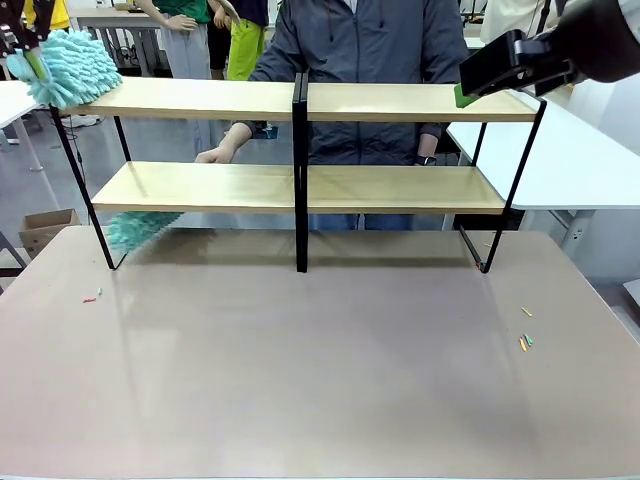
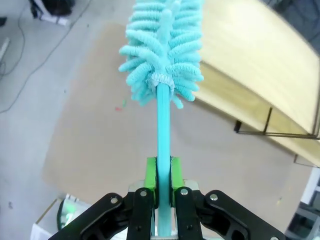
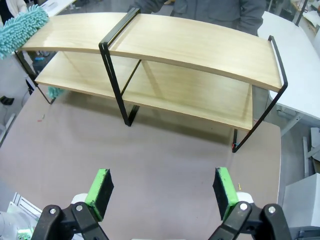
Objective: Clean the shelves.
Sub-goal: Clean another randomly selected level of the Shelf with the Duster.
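Note:
The shelves [image 1: 300, 185] stand at the table's far side: two light wooden boards in a black frame with a centre post, also seen from above as shelves [image 3: 150, 55]. A fluffy teal duster [image 1: 65, 65] is held at the left end of the top board. My left gripper [image 2: 162, 175] is shut on its teal handle [image 2: 163, 125], with the duster head [image 2: 162, 50] pointing away over the table's corner. My right gripper [image 1: 475, 85] hovers by the top board's right end. In its own view, the right gripper [image 3: 162, 192] is open with nothing between its green pads [image 3: 100, 192].
A person stands behind the shelves with a hand [image 1: 215, 155] at the lower board's far edge. A teal fluffy patch [image 1: 140, 228] shows under that board's left end. Small coloured scraps [image 1: 525, 340] lie on the brown table [image 1: 320, 380]. A white table [image 1: 580, 160] stands to the right.

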`<action>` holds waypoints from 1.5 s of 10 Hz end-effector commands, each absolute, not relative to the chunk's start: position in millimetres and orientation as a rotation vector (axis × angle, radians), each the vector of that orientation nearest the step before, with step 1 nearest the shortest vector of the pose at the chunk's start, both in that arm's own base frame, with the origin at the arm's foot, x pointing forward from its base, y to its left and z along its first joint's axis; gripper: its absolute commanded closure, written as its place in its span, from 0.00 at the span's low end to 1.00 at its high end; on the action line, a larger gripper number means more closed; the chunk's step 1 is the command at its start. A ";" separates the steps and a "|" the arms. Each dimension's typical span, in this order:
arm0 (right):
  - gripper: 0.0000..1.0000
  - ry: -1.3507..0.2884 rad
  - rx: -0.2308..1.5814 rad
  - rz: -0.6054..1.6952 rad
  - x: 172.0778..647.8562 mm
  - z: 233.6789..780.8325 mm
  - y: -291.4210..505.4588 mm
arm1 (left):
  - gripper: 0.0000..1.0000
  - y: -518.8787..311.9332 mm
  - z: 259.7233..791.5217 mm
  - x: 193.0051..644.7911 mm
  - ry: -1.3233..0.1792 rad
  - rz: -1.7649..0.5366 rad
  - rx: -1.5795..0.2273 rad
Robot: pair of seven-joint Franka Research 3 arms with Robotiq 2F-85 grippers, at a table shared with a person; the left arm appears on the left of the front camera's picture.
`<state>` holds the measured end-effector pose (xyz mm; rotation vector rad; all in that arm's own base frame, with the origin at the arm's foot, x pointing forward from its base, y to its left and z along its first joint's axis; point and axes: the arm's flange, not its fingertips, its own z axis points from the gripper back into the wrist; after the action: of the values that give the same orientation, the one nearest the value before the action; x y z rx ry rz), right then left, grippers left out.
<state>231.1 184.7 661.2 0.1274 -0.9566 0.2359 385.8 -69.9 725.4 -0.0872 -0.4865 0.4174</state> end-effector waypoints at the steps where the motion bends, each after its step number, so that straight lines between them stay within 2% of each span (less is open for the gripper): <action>1: 0.00 -0.956 0.134 0.233 231.2 660.7 184.1 | 1.00 -71.0 718.0 376.0 -0.548 0.364 -0.118; 5: 0.00 -0.956 0.134 0.233 231.2 660.7 184.1 | 1.00 -70.3 725.5 366.4 -0.580 0.266 -0.222; 7: 0.00 -0.956 0.134 0.233 231.2 660.7 184.1 | 1.00 -64.6 736.0 349.7 -0.590 0.100 -0.344; 9: 0.00 -0.956 0.134 0.233 231.2 660.7 184.1 | 1.00 -50.1 746.4 330.8 -0.526 -0.060 -0.449; 11: 0.00 -0.956 0.134 0.233 231.2 660.7 184.1 | 1.00 -12.2 765.5 305.6 -0.473 -0.281 -0.590; 13: 0.00 -0.956 0.134 0.233 231.2 660.7 184.1 | 1.00 42.8 789.2 292.2 -0.534 -0.429 -0.707; 15: 0.00 -0.956 0.134 0.233 231.2 660.7 184.1 | 1.00 104.5 792.2 288.5 -0.630 -0.412 -0.779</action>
<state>231.2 184.6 661.2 0.1276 -0.9565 0.2356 275.2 87.7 790.0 -0.7158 -0.6059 -0.4098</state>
